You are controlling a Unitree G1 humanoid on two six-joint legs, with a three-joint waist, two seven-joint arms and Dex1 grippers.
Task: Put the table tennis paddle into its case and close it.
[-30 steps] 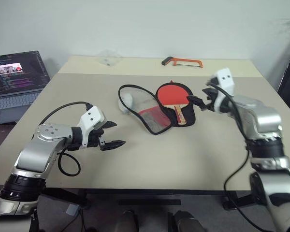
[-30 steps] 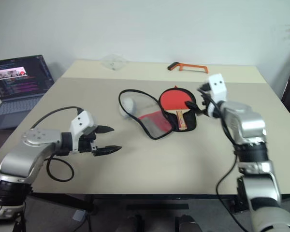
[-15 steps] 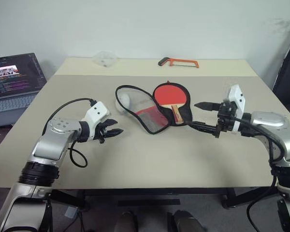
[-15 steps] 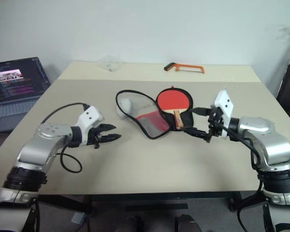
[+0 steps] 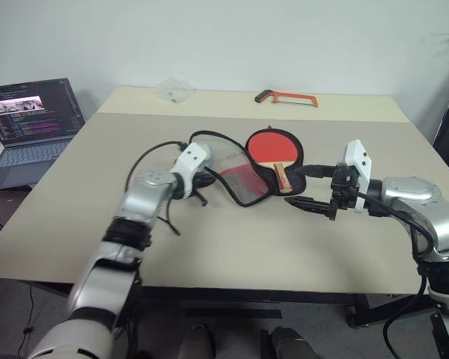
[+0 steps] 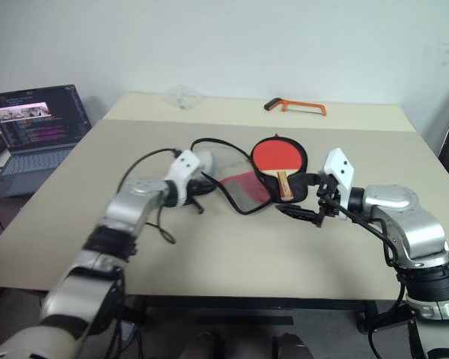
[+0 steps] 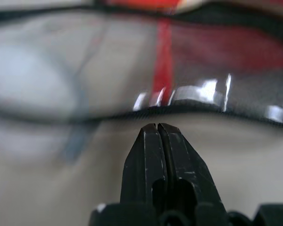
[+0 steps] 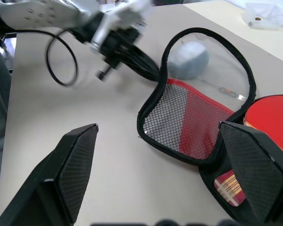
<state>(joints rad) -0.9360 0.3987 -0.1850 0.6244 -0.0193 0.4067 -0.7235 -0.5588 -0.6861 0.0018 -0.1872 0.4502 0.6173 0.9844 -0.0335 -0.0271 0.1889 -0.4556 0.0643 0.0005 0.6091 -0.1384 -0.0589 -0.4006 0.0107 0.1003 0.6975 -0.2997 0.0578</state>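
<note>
1. Two grippers over one table [image 5: 232, 247]. Left gripper [image 7: 157, 129]: fingers pressed together, nothing between them, tips just short of the case [image 5: 236, 176] rim.
2. Right gripper [image 5: 308, 187]: fingers spread wide, empty, pointing toward the case from the paddle's handle side.
3. Case: lies open, flap with clear window and mesh pocket thrown toward the left gripper; black half partly hidden under the paddle. No logo or lettering can be made out.
4. Table tennis paddle [image 5: 273, 146]: red face up on the black half, striped handle toward the right gripper; cut off at the edge of the right wrist view.
5. Rounded white and grey-blue object: beyond the left gripper, partly behind the clear window.
6. Hacksaw [image 5: 286, 97], plastic bag [image 5: 173, 90]: far edge.
7. Laptop [image 5: 26, 127]: beside the table, screen text unreadable.
</note>
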